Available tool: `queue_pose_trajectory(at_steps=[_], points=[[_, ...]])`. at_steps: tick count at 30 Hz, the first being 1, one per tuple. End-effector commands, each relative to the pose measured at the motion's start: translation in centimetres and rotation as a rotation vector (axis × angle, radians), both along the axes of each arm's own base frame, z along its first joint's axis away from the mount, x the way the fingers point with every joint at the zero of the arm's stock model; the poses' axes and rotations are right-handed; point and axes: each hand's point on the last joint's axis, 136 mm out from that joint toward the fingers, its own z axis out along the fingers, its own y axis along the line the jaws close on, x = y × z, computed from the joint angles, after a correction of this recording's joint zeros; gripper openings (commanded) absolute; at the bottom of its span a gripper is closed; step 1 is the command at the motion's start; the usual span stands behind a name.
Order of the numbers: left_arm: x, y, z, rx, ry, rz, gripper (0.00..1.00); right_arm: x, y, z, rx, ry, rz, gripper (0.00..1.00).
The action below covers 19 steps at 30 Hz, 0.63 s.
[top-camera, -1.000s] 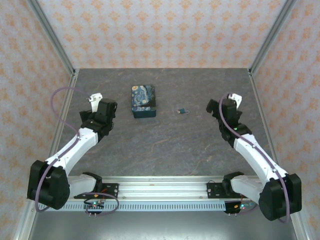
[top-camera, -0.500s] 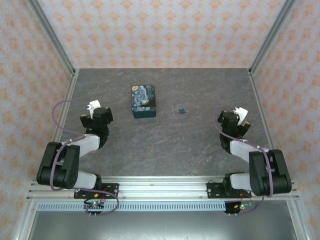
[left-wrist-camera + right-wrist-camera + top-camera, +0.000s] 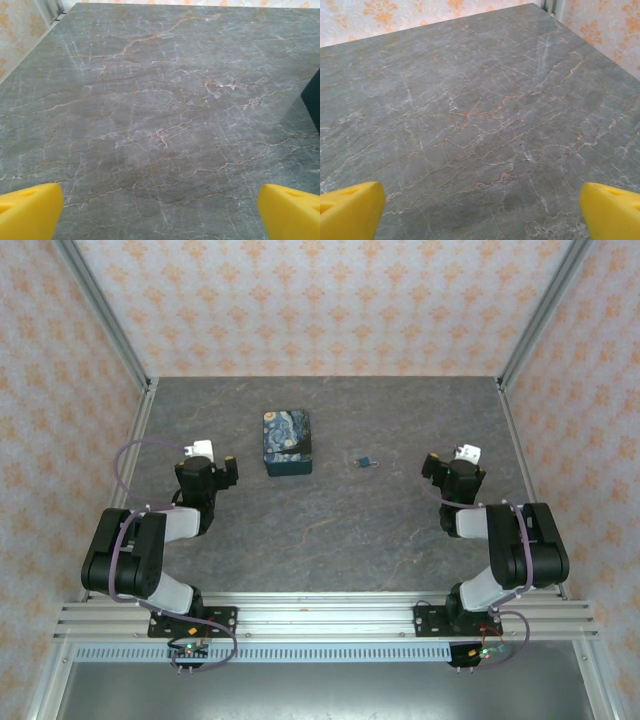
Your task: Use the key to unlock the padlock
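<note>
- The left tool (image 3: 208, 462) and the right tool (image 3: 452, 464) are both held wide open with nothing between the jaws; the yellow fingers (image 3: 27, 210) of the left and the fingers (image 3: 350, 207) of the right are seen spread over bare surface (image 3: 330, 530).
- The padlock (image 3: 365, 460) is found lying on the surface to the left of the right tool and slightly ahead of it, near but not touching; it is well apart from the left tool, past the painted box (image 3: 287, 442).
- The key (image 3: 374, 464) is taken to be the pale sliver just beside the padlock; whether they touch cannot be told.
- The padlock is judged light, rigid and smooth, so sliding under a push is expected; a pinch across its flat body is advised, shackle left free.
- The key is judged thin, stiff and flat-lying; it is best taken by the bow, blade left exposed.
</note>
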Motion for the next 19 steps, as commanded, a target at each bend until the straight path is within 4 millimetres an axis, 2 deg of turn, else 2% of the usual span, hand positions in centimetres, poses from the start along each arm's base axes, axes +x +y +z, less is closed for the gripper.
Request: queue_pose_trajectory(at_steps=[1, 4, 19], points=[[0.33, -0.49, 0.68, 0.012, -0.036, -0.037, 1.00, 0.00, -0.02, 0.46, -0.008, -0.015, 0.009, 0.99], [0.34, -0.51, 0.71, 0.012, -0.037, -0.037, 1.00, -0.52, -0.97, 0.68, -0.008, -0.041, -0.054, 0.99], [0.28, -0.53, 0.64, 0.017, -0.036, -0.036, 1.00, 0.02, -0.03, 0.39, -0.012, -0.011, 0.004, 0.99]])
